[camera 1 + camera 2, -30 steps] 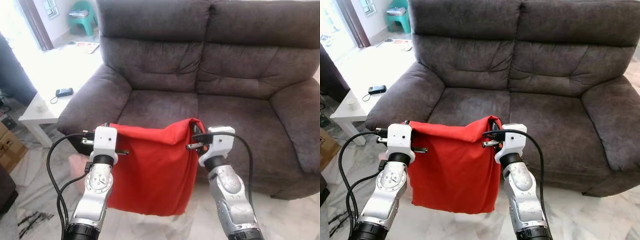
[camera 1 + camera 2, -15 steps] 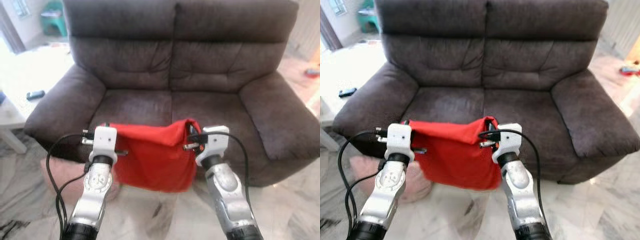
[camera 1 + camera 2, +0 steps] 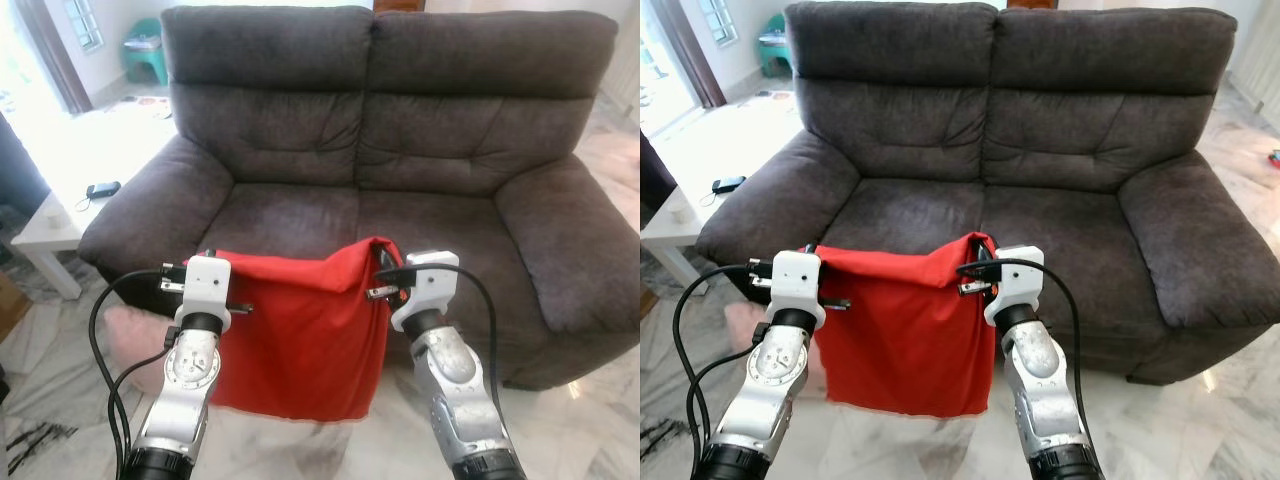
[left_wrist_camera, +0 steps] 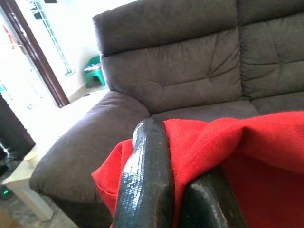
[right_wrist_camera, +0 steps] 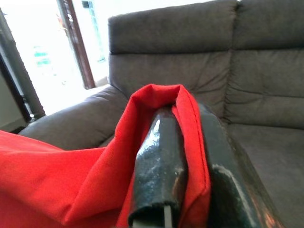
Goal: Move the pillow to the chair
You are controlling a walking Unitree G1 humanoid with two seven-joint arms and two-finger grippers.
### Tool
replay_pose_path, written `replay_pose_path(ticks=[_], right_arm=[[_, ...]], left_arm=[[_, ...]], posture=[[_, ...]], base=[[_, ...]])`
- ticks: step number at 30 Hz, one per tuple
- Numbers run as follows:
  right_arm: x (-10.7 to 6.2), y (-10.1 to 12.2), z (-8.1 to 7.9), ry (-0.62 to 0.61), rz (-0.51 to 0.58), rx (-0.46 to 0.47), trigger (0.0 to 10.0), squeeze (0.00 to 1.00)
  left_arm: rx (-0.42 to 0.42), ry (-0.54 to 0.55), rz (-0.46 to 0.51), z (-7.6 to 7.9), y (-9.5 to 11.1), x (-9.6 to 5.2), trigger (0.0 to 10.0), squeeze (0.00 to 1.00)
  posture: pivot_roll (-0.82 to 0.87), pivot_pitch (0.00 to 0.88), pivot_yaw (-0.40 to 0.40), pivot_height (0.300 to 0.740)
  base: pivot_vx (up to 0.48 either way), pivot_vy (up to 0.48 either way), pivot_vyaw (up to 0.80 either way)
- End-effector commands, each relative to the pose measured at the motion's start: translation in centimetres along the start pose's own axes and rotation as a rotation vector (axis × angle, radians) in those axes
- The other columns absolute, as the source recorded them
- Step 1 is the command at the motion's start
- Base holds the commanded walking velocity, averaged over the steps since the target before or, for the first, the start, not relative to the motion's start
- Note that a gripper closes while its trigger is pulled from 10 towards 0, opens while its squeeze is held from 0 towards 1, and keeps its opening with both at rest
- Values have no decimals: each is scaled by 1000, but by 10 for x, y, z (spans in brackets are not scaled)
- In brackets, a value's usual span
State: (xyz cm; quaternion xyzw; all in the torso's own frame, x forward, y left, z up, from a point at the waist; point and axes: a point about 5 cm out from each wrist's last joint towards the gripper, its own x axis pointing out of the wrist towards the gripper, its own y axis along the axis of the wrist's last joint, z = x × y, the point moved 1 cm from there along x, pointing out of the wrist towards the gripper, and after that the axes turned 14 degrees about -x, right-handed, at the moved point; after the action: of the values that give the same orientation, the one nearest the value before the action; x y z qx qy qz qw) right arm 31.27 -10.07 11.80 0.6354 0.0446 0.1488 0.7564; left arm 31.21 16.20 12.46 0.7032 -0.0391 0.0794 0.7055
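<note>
A red pillow (image 3: pixel 300 340) hangs limp like a cloth between my two arms, in front of a dark brown two-seat sofa (image 3: pixel 400 140). My left gripper (image 3: pixel 203 262) is shut on the pillow's upper left corner, and the left wrist view shows red fabric (image 4: pixel 223 142) pinched between the black fingers (image 4: pixel 147 180). My right gripper (image 3: pixel 386 266) is shut on the upper right corner, where the fabric (image 5: pixel 156 99) folds over one finger (image 5: pixel 159 166). The pillow's lower edge hangs above the marble floor, just short of the sofa's front.
A white low table (image 3: pixel 60 200) with a dark phone (image 3: pixel 103 189) stands left of the sofa. A pink soft object (image 3: pixel 130 335) lies on the floor by the sofa's left arm. A green stool (image 3: pixel 147 50) sits far back left. Open marble floor (image 3: pixel 590 420) lies to the right.
The camera view swung to the right and then back left while I moved. Both grippers kept their hold on the pillow, whose hanging lower part swayed.
</note>
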Motion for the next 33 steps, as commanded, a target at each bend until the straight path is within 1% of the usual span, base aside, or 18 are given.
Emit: replay_pose_path(ticks=[1, 7, 14, 19, 29, 32, 33], right_arm=[[6, 14, 2, -11, 66, 3, 10000, 0], [7, 15, 2, -10, 73, -7, 10000, 0], [9, 15, 2, -11, 70, 8, 10000, 0], [9, 15, 3, -15, 75, 0, 10000, 0], [9, 14, 3, -23, 68, 12, 10000, 0], [9, 14, 3, -25, 65, 8, 10000, 0], [9, 14, 3, -24, 72, 6, 10000, 0]], left_arm=[[-2, -24, 126, 6, 26, 8, 10000, 0], [0, -26, 131, 6, 26, 8, 10000, 0], [0, -30, 135, 7, 26, 9, 10000, 0], [1, -35, 141, 8, 28, 10, 10000, 0], [10, -31, 140, 5, 27, 8, 10000, 0], [8, -28, 142, 5, 27, 9, 10000, 0], [9, -26, 143, 5, 27, 9, 10000, 0]], posture=[[21, 0, 13, 740], [21, 0, 11, 740], [17, 0, 12, 740], [18, 0, 13, 740], [24, 0, 10, 740], [24, 0, 9, 740], [24, 0, 9, 740]], base=[[0, 0, 0], [0, 0, 0], [0, -254, 0], [0, -253, -730], [0, -252, 0], [0, -252, -800], [0, -251, 0]])
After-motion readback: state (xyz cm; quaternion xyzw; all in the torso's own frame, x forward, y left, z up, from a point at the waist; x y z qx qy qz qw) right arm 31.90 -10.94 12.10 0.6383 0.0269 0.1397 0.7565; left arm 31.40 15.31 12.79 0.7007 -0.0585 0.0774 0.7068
